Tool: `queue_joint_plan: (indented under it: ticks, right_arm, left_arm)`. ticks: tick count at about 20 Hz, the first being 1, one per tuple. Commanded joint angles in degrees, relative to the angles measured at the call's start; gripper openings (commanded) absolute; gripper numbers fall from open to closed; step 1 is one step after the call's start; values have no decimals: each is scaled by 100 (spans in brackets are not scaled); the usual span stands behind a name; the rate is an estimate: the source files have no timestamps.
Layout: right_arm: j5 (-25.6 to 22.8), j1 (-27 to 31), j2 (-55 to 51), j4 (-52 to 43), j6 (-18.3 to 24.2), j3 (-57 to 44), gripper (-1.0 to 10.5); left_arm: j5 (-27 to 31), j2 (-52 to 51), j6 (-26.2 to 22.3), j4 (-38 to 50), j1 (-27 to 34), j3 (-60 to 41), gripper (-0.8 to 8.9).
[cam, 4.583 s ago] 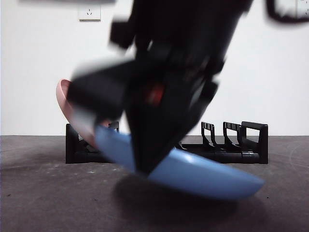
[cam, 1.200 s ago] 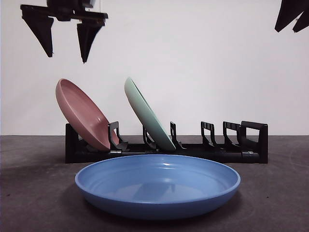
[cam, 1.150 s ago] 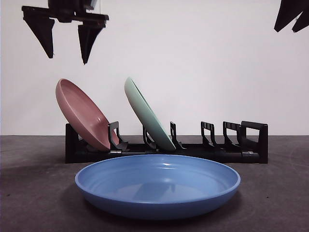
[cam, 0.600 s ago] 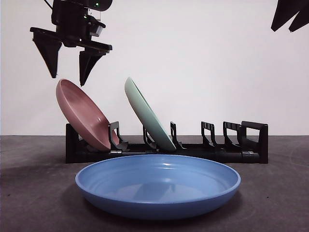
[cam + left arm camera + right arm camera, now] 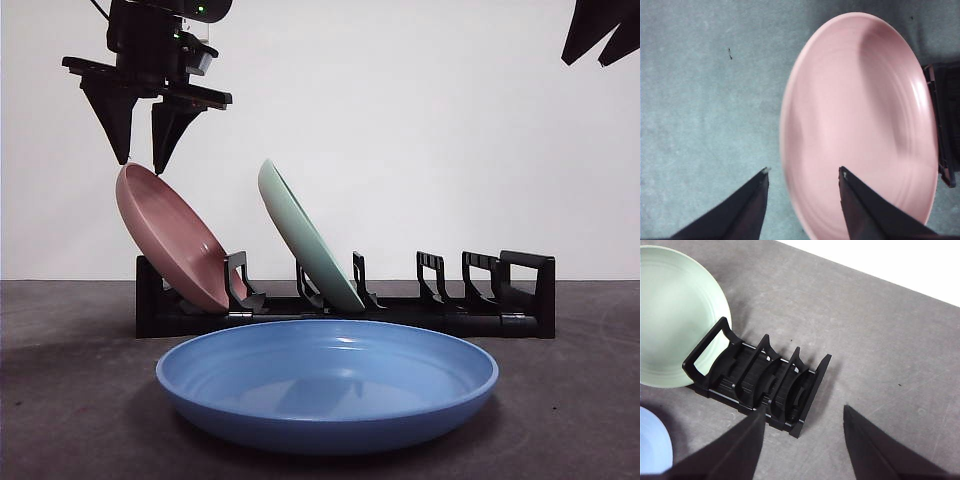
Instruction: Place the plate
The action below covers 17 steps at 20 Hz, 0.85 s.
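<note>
While the left gripper (image 5: 140, 165) hovers spread astride the pink plate's (image 5: 170, 240) upper rim, pink plate leaning in the black rack (image 5: 450, 318), blue plate (image 5: 327, 383) flat on the surface, right gripper (image 5: 802, 416) parted aloft.

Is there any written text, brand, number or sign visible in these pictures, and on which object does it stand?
None can be read.
The round pink plate, pale green plate, flat blue plate and black slotted plastic rack carry no lettering.
The left end effector shows only a green light, no text.
</note>
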<state>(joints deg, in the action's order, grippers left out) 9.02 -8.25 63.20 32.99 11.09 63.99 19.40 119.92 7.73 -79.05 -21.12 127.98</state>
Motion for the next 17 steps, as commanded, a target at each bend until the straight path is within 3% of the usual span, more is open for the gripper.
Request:
queue_joint_plan:
  ticks: [1, 7, 11, 17]
  right_arm:
    - [-2, -20, 35, -35, -20, 85, 242]
    - [-2, -20, 35, -35, -22, 85, 242]
    - [-2, -20, 35, -31, -22, 83, 242]
    - [-2, -20, 35, -15, -22, 85, 242]
  left_arm:
    - [35, 138, 50, 9, 13, 175, 168]
    - [33, 319, 52, -177, 22, 175, 135]
    - [33, 339, 48, -179, 22, 175, 27]
    - [33, 339, 0, -221, 20, 195, 19]
